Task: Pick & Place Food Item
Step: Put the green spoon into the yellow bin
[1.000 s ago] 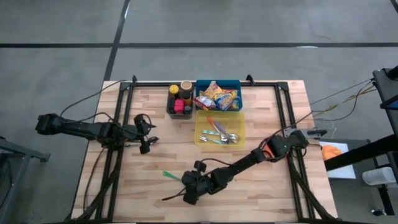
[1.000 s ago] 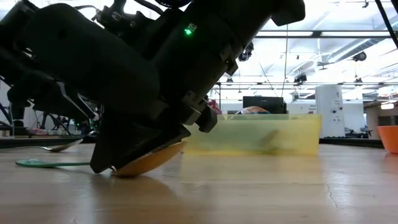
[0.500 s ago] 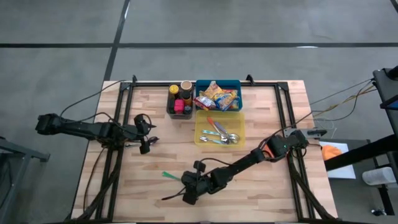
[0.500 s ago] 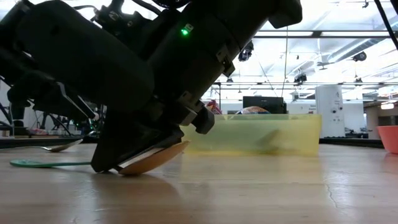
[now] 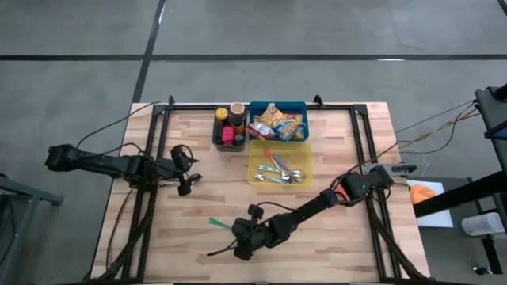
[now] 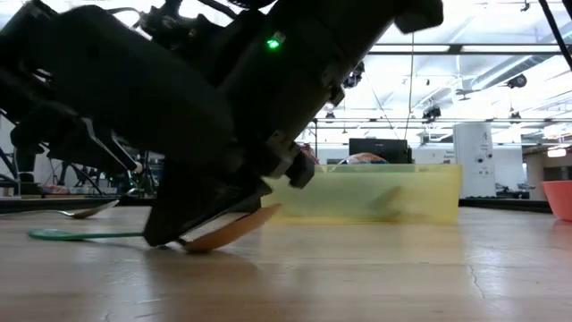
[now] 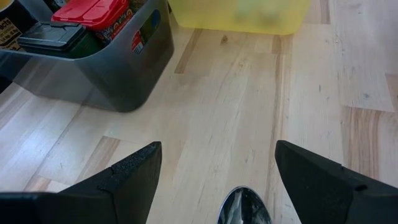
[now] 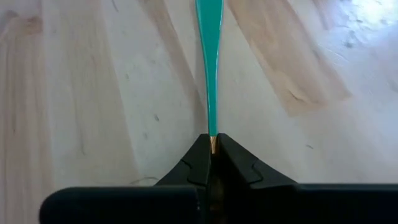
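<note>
The green-handled spoon (image 8: 209,68) is lying near the front of the wooden table (image 5: 333,245), and the right gripper (image 5: 240,247) is pinching its orange end between closed fingers, a grip the right wrist view is showing plainly. The low view is revealing the spoon's orange head (image 6: 231,231) tilting up off the wood beneath that gripper. From above, the left gripper (image 5: 188,179) is waiting with fingers apart at the left, a metal spoon (image 7: 244,206) lying between them.

I see a grey concrete floor (image 5: 333,28) with dark seams around the wooden table (image 5: 206,245). Behind it, a workshop room with bright ceiling lights (image 6: 500,27).
</note>
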